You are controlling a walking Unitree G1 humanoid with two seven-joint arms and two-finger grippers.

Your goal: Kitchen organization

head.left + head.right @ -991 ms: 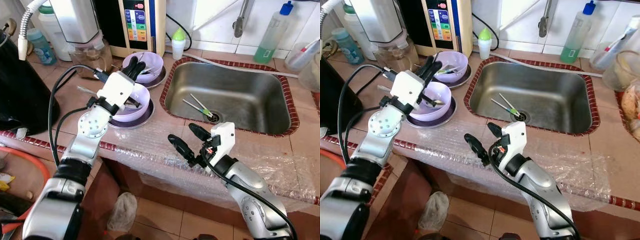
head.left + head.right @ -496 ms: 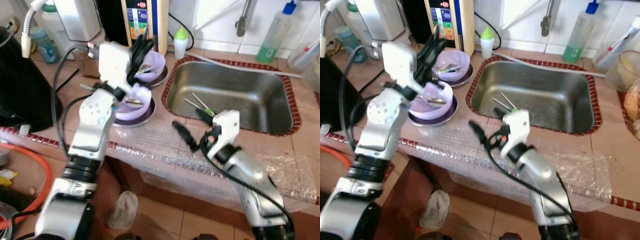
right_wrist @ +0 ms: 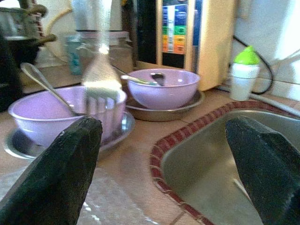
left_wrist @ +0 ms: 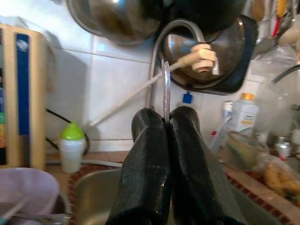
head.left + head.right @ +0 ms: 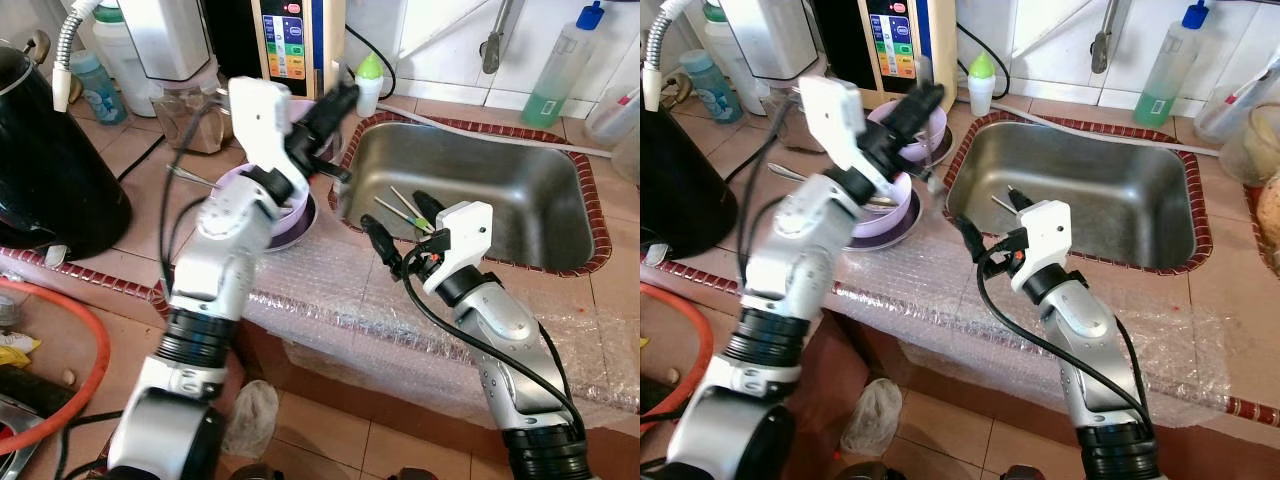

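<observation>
My left gripper (image 5: 338,100) is raised over the counter between the bowls and the sink, shut on a metal fork (image 3: 100,75) that hangs tines down. The thin handle (image 4: 166,89) stands pinched between its two black fingers. My right gripper (image 5: 400,222) stands open at the near left corner of the steel sink (image 5: 520,200), nothing between its fingers. Two purple bowls sit on metal plates left of the sink. The near bowl (image 3: 65,110) has a spoon in it and the far bowl (image 3: 164,86) holds cutlery. Green-tipped sticks (image 5: 403,205) lie in the sink.
A black kettle (image 5: 50,170) stands at the left, a water purifier (image 5: 300,40) and a small green-capped bottle (image 5: 369,82) at the back. A green soap bottle (image 5: 560,60) is behind the sink. Bubble wrap (image 5: 330,290) covers the counter's front edge.
My left arm has lifted the fork out of the near purple bowl and swung it right, toward the sink. My right gripper has risen to the sink's corner.
</observation>
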